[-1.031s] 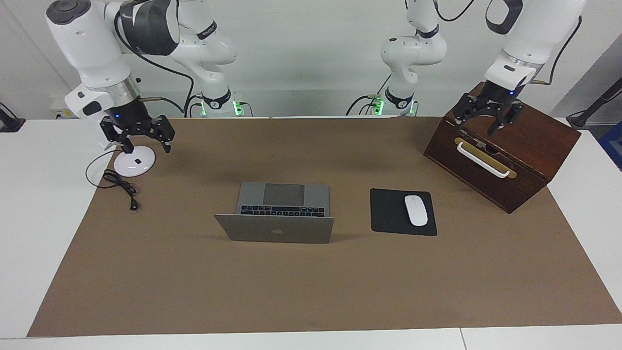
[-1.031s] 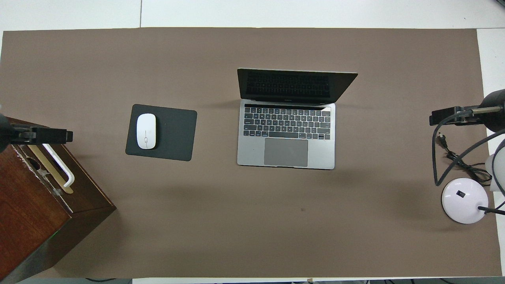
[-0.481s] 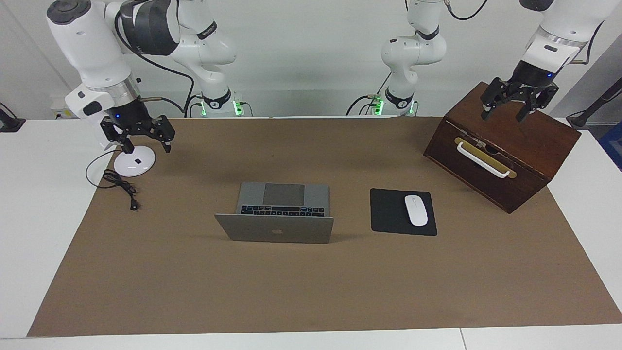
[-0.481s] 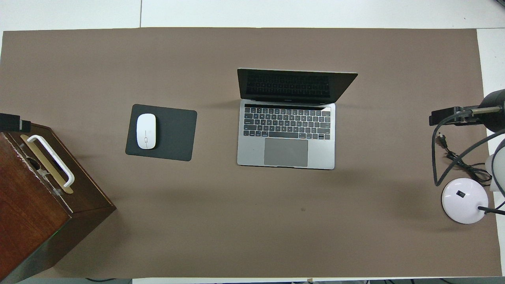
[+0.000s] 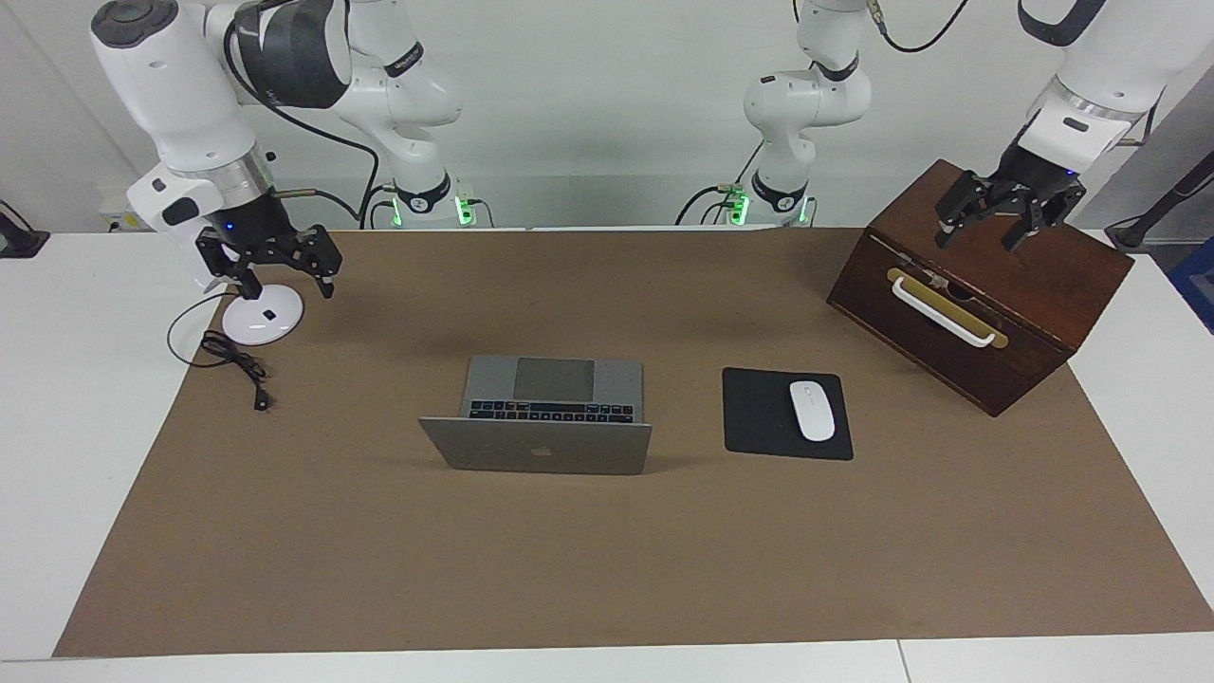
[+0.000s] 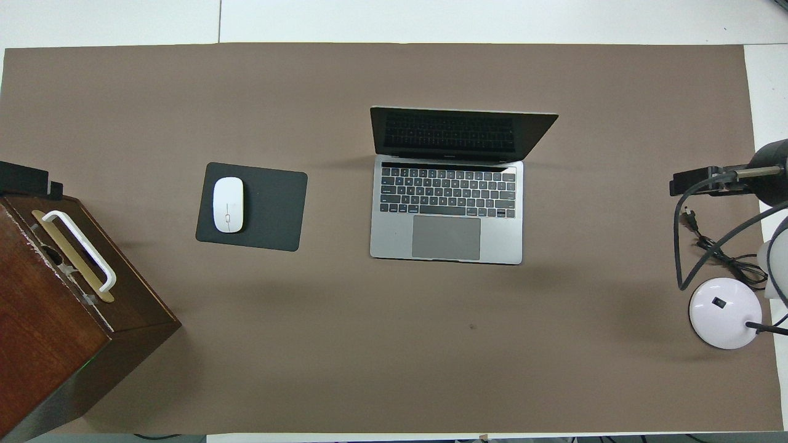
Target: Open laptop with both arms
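Note:
The silver-grey laptop (image 5: 536,446) sits in the middle of the brown mat with its lid raised, apple logo on the lid's back, dark screen, black keys and grey trackpad (image 6: 446,237) showing. Neither gripper touches it. My left gripper (image 5: 977,237) hangs open over the top of the wooden box at the left arm's end; only its tip (image 6: 24,181) shows in the overhead view. My right gripper (image 5: 287,283) hangs open over the mat beyond the white lamp base at the right arm's end, with part of it (image 6: 699,183) in the overhead view. Both hold nothing.
A black mouse pad (image 6: 271,209) with a white mouse (image 6: 228,204) lies beside the laptop toward the left arm's end. A dark wooden box (image 5: 986,294) with a white handle (image 5: 944,313) stands there too. A white round lamp base (image 6: 724,312) and black cable (image 5: 237,365) lie at the right arm's end.
My left gripper has risen from the box's handle edge and moved out over the box top, still open. The right arm and the laptop have not moved.

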You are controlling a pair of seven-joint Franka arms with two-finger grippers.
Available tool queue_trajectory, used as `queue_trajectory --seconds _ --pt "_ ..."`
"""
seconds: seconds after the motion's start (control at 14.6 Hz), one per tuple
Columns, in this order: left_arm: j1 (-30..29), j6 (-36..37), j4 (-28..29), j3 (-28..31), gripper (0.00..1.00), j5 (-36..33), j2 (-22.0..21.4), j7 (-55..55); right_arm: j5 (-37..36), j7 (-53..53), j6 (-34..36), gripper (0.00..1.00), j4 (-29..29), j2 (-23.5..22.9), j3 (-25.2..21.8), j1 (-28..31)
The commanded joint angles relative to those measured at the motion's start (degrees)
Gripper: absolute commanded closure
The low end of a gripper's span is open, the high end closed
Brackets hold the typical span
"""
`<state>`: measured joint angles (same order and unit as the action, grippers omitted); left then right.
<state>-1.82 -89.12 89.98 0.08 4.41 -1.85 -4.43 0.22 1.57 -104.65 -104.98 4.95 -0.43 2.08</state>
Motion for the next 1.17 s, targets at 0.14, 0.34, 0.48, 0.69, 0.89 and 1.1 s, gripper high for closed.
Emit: queue_trajectory --seconds 0.14,0.34,0.48,0.69,0.89,1.1 --pt "0.58 -0.26 0.54 -0.43 0.0 -1.77 0.79 3.64 1.36 0.45 -1.7 0.0 -1.55 1.12 0.25 0.38" --pt "0.58 -1.06 2.48 -0.52 0.0 -1.77 0.0 3.73 1.36 0.45 -1.88 0.0 -1.63 1.12 0.25 0.38" --pt "0.58 -0.97 2.57 -0.6 0.0 -1.77 0.0 3.73 1.36 0.45 -1.88 0.0 -1.55 1.12 0.25 0.38" --pt "0.5 -1.06 2.83 -0.52 0.0 -1.77 -0.09 4.78 1.36 0.36 -1.88 0.0 -1.55 1.12 0.25 0.38" --pt "0.58 -1.06 2.92 -0.6 0.0 -1.86 -0.09 4.87 1.36 0.27 -1.88 0.0 -1.63 1.12 0.25 0.38" --pt "0.58 -0.97 3.18 -0.6 0.0 -1.86 -0.18 4.87 1.36 0.1 -1.88 0.0 -1.72 1.12 0.25 0.29"
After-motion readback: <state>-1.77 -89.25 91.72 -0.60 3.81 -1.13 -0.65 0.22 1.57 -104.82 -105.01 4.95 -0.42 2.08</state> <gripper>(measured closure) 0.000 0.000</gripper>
